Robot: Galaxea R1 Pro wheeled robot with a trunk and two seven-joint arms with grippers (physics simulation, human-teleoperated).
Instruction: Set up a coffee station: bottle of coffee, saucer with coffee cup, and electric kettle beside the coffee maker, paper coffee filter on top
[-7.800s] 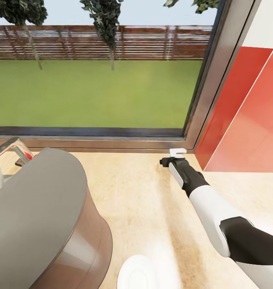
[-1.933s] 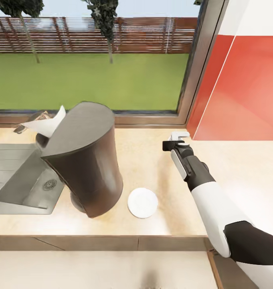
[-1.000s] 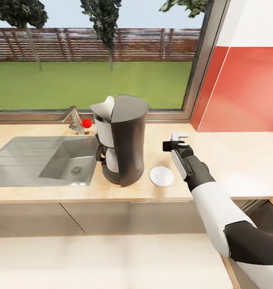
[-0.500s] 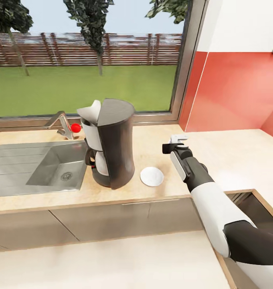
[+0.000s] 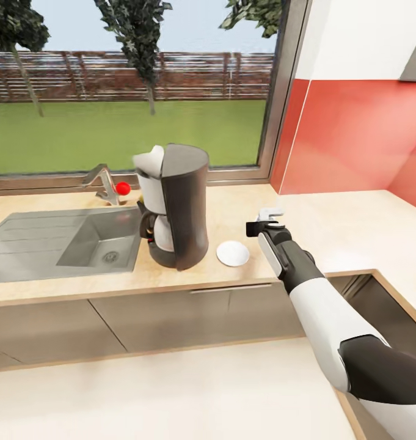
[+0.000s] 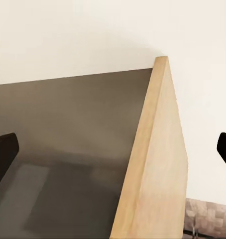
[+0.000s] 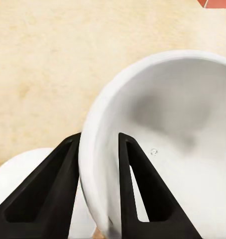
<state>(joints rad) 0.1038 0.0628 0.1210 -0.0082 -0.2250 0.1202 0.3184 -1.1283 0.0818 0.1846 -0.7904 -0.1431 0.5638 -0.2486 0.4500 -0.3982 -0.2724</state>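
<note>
Right gripper (image 5: 266, 221) pinches the rim of the coffee cup (image 7: 172, 144), one finger inside the bowl and one outside, held above the kitchen countertop (image 5: 330, 226). Saucer (image 5: 233, 253) lies just left of that gripper, coffee maker (image 5: 177, 205) beyond it by the sink (image 5: 67, 241). Left gripper (image 6: 113, 149) fingers spread wide, nothing between.

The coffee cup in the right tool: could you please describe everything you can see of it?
The coffee cup is small, white and smooth, like glazed ceramic, with a round bowl that looks empty. The right tool pinches its rim wall: one dark finger sits inside the bowl, the other outside. In the head view the cup is at the tool's tip, held tilted above the kitchen countertop, to the right of the saucer and apart from it.
</note>
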